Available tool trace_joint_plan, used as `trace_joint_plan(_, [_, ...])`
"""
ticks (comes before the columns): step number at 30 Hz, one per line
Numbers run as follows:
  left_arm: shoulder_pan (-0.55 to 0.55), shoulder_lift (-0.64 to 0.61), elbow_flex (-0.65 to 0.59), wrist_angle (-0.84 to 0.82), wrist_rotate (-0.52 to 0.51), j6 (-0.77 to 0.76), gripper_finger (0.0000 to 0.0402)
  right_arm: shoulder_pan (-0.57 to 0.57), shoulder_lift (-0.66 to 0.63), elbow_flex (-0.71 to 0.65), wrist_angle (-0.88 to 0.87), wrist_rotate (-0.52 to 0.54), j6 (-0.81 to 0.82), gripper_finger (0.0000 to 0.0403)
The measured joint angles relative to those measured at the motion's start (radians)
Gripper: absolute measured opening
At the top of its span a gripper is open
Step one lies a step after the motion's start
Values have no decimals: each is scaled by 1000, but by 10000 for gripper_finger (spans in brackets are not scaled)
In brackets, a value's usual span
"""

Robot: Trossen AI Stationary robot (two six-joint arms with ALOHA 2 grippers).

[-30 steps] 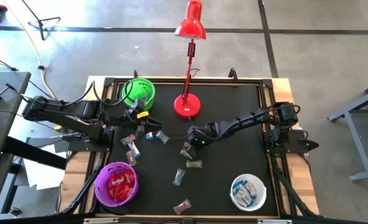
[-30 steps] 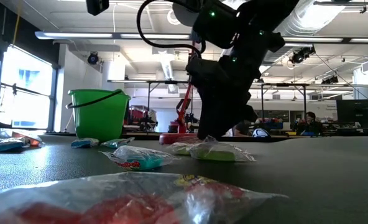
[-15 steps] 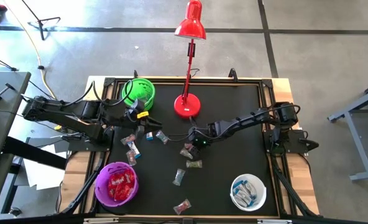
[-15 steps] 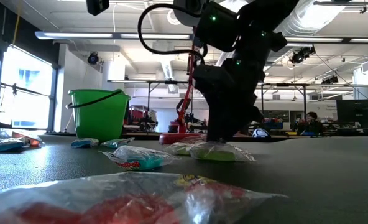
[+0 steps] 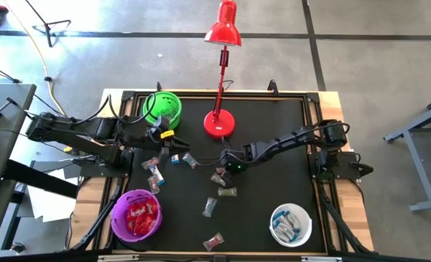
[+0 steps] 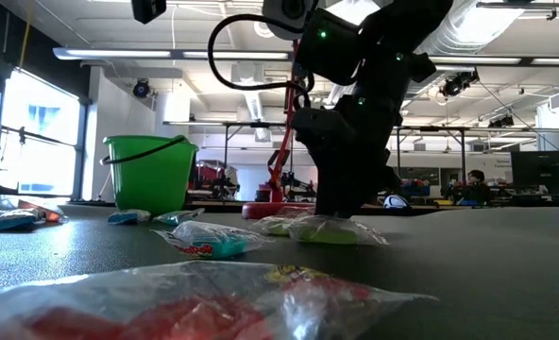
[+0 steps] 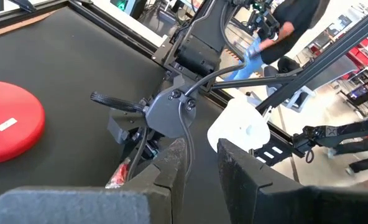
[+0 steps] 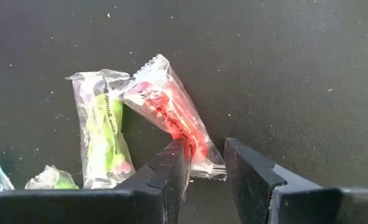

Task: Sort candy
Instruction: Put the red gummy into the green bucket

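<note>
two parted fingers of the right gripper (image 8: pixel 204 163) are set around a red-wrapped candy (image 8: pixel 171 121); the left gripper (image 7: pixel 202 163) is held slightly apart, empty.

Hardly any lettering here, and none of it can be read.

The green candy (image 8: pixel 106 134) in its clear wrapper carries a line of dark print along its length, and the red candy (image 8: pixel 171 121) touching it has a line of dark print on its wrapper, but the letters on both are too small and crumpled to make out. Nearer the low camera, another wrapped candy (image 6: pixel 209 241) on the surface shows red markings that may be a brand, also unreadable. A small white tag (image 7: pixel 7 124) sits on the red lamp base (image 7: pixel 10 118), with nothing legible on it.
</note>
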Motion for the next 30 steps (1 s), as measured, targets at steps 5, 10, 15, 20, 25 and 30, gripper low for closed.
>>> trace_joint_plan(5, [0,0,0,0,0,0,76,1,15,3,11,0,0,114])
trace_joint_plan(10, [0,0,0,0,0,0,76,1,17,3,13,10,0,110])
trace_joint_plan(15, [0,0,0,0,0,0,76,1,18,2,17,6,11,65])
trace_joint_plan(20, [0,0,0,0,0,0,76,1,16,2,22,-2,17,9])
trace_joint_plan(25, [0,0,0,1,0,0,76,-6,-18,-4,5,-4,24,16])
trace_joint_plan(30, [0,0,0,1,-1,0,76,-24,-99,-3,17,40,17,5])
